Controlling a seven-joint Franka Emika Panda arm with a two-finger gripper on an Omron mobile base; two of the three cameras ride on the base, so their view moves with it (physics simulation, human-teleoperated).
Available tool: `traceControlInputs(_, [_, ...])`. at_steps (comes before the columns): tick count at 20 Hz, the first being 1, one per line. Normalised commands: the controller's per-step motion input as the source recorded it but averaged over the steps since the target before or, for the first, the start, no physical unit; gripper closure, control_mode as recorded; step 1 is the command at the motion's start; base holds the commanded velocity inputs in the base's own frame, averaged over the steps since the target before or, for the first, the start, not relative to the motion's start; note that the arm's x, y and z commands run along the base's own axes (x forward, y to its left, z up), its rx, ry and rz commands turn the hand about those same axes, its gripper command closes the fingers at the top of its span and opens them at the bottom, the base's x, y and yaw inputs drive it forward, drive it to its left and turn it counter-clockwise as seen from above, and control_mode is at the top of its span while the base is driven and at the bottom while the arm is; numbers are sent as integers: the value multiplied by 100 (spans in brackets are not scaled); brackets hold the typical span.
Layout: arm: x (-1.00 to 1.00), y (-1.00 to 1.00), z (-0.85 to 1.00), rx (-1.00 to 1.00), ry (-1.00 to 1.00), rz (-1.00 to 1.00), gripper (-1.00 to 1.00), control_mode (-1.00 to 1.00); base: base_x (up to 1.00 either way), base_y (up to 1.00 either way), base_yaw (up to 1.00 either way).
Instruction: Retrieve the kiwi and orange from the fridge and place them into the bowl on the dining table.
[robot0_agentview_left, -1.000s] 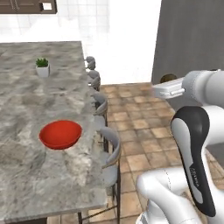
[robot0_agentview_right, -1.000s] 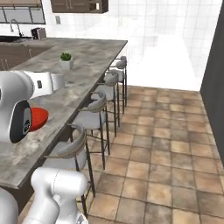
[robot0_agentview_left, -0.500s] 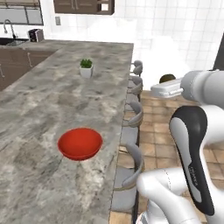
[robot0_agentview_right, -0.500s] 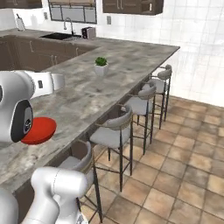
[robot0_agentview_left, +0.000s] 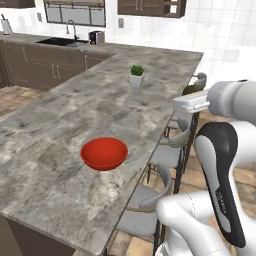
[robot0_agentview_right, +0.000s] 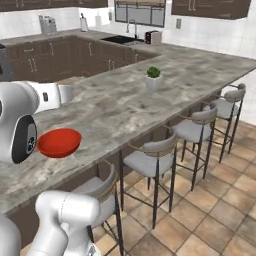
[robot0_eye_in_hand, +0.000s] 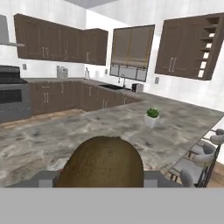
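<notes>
1. Pincer (robot0_eye_in_hand: 100, 186) is clamped on the brown fuzzy kiwi (robot0_eye_in_hand: 101, 162).
2. Red bowl (robot0_agentview_left: 104, 153) sits on the speckled surface (robot0_agentview_left: 60, 125), around 7 o'clock of the potted plant (robot0_agentview_left: 136, 76).
3. No readable writing anywhere.

A fuzzy brown round kiwi (robot0_eye_in_hand: 103, 162) sits right at the pincer. Ahead of it stretches the grey speckled stone dining table (robot0_agentview_left: 75, 125), bearing a glossy bright-red shallow bowl (robot0_agentview_left: 104, 153) and, farther off, a green-leaved plant in a white pot (robot0_agentview_left: 136, 76).
</notes>
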Motion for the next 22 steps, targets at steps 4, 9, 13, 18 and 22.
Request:
traceControlInputs(4, [0, 0, 0, 0, 0, 0, 100, 100, 91, -16, 48])
traceControlInputs(9, [0, 0, 0, 0, 0, 0, 100, 100, 90, -16, 44])
traceControlInputs(13, [0, 0, 0, 0, 0, 0, 100, 100, 90, -17, 43])
traceControlInputs(18, [0, 0, 0, 0, 0, 0, 100, 100, 92, -19, 44])
traceControlInputs(22, [0, 0, 0, 0, 0, 0, 100, 100, 92, -15, 44])
